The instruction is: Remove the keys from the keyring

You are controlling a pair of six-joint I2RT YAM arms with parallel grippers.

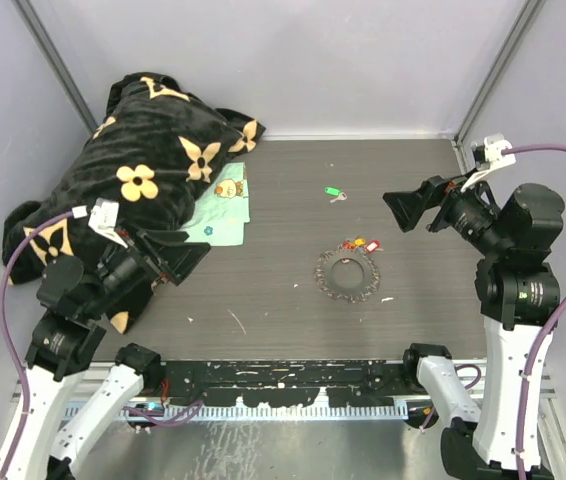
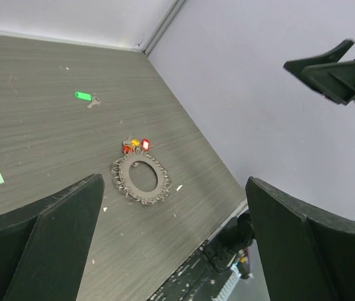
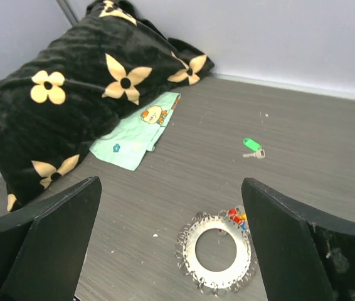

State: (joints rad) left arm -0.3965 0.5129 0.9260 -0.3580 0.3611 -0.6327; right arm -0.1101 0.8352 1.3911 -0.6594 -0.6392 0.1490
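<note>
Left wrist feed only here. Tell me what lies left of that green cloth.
Observer: A black cushion with tan flowers fills the far-left corner. The cloth lies against it.
Operator: Describe the part of the cloth I can't see.
Observer: A cartoon figure is printed near its far end.
Operator: Now say where my left gripper stands.
Observer: The left gripper is open beside the cushion, well left of the keyring.
</note>
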